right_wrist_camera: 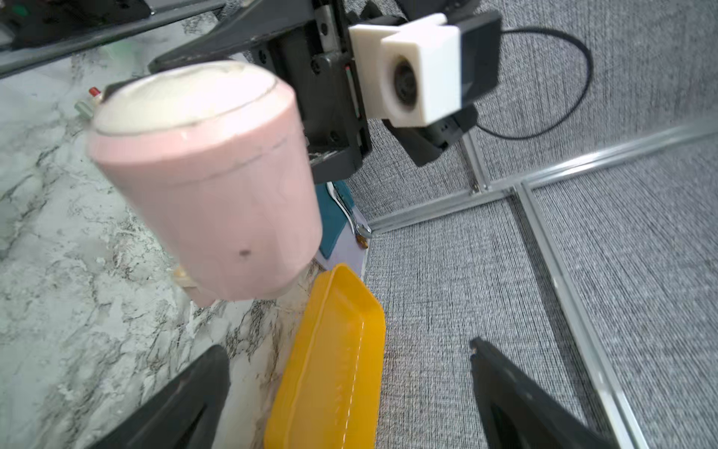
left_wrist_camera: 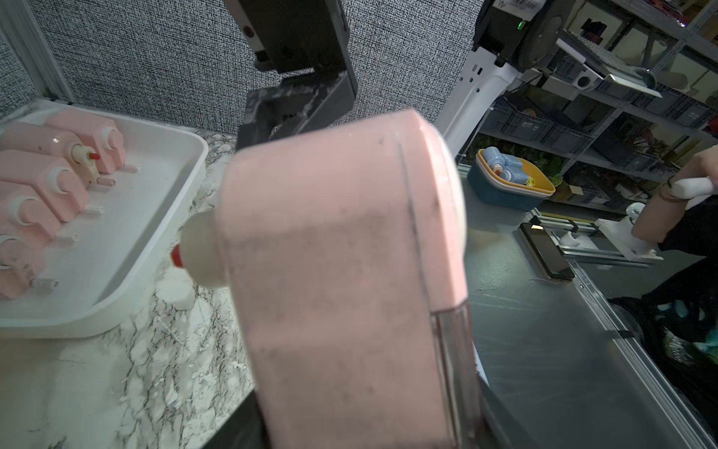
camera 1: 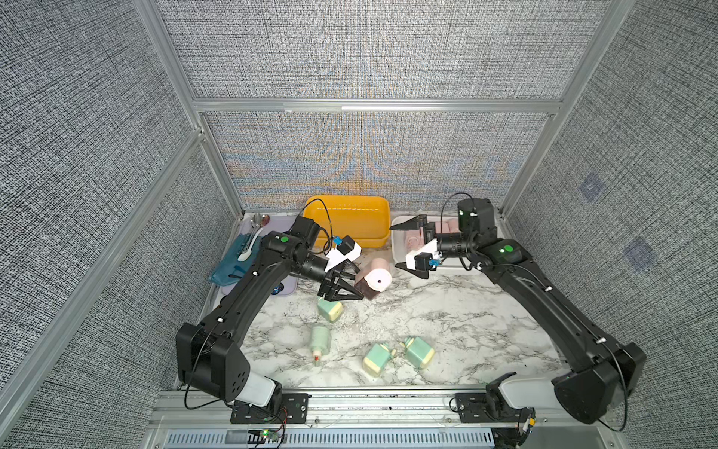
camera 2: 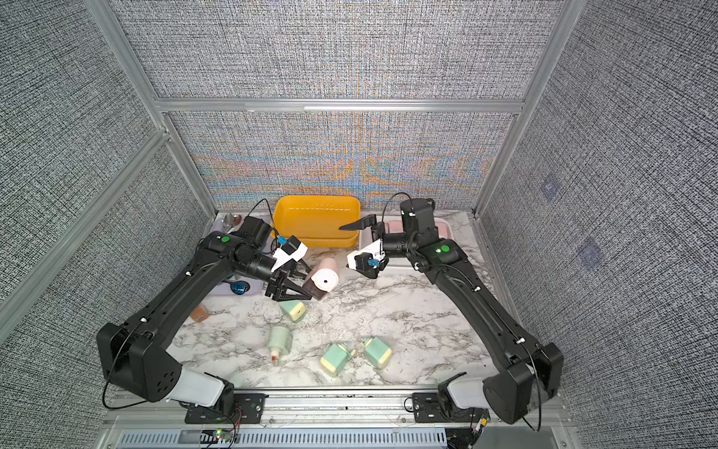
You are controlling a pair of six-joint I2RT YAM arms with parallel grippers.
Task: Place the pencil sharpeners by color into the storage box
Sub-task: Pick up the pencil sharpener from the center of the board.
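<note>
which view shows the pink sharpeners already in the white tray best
The left wrist view: the pink sharpeners lie in a row in the white tray, cranks visible. In both top views the right arm hides most of them. The right wrist view misses them.

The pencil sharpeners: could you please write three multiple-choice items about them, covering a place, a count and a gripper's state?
1. The stored pastel pink plastic pencil sharpeners lie in: A the yellow tub; B the white plastic tray; C the teal pouch.
2. Mint green plastic pencil sharpeners on the marble tabletop: A four; B two; C six.
3. The left gripper is: A open, empty; B shut on a green sharpener; C shut on a pink sharpener.
Key: 1 B, the left wrist view shows them there; 2 A, both top views show four; 3 C, it grips one.
</note>
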